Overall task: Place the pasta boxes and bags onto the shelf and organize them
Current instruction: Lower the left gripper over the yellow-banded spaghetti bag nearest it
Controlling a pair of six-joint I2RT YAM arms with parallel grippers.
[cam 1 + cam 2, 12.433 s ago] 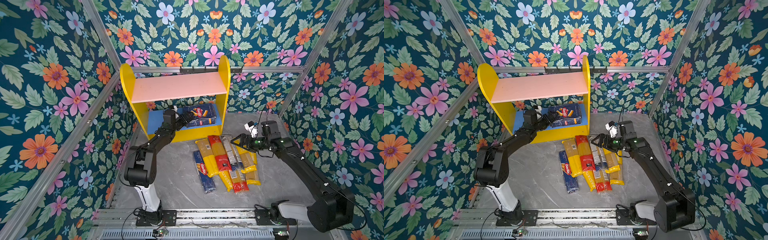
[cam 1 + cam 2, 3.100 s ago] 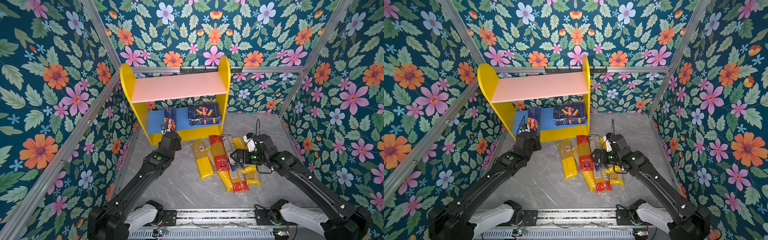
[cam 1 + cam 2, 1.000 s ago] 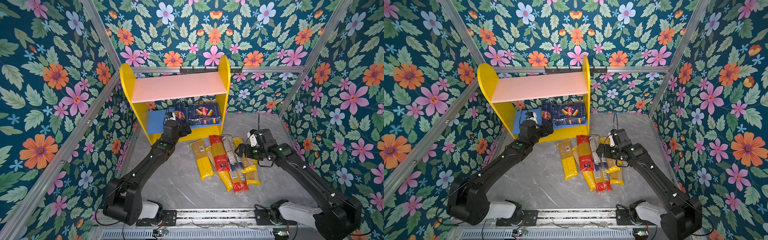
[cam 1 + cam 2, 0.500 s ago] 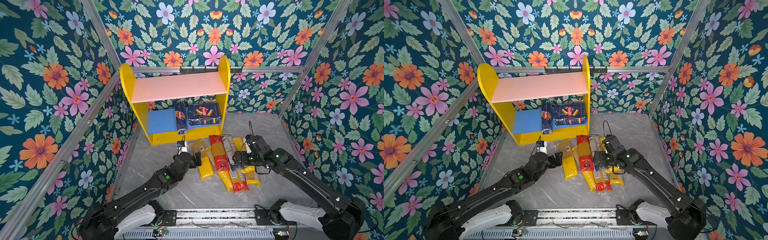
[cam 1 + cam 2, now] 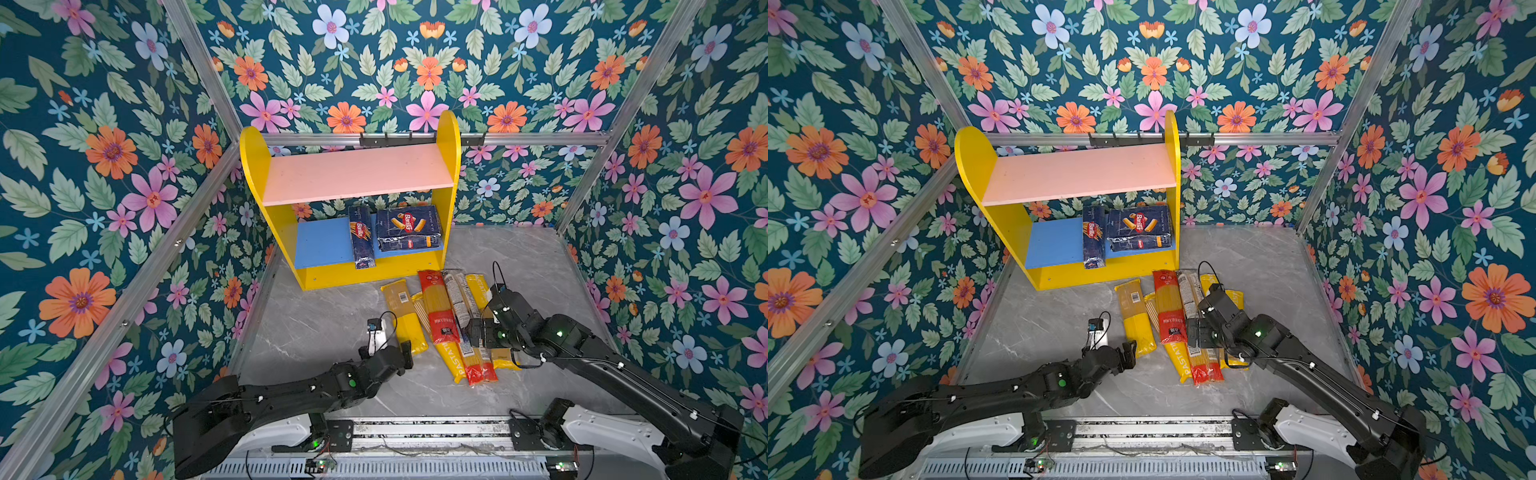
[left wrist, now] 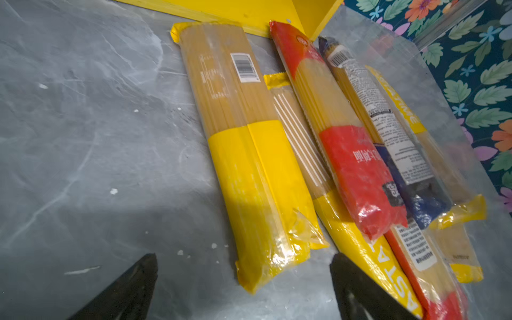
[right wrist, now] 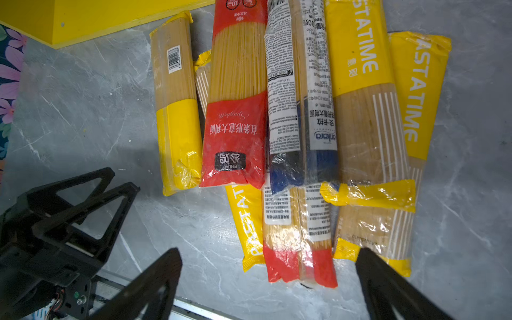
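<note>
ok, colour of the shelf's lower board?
Blue; the lower board shows best in a top view.

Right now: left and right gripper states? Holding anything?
Left gripper: open, holding nothing, by the end of a yellow bag.
Right gripper: open, holding nothing, over the bag pile.

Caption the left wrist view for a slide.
Open left gripper facing the end of a yellow spaghetti bag, more bags piled beside it, yellow shelf base beyond.
</note>
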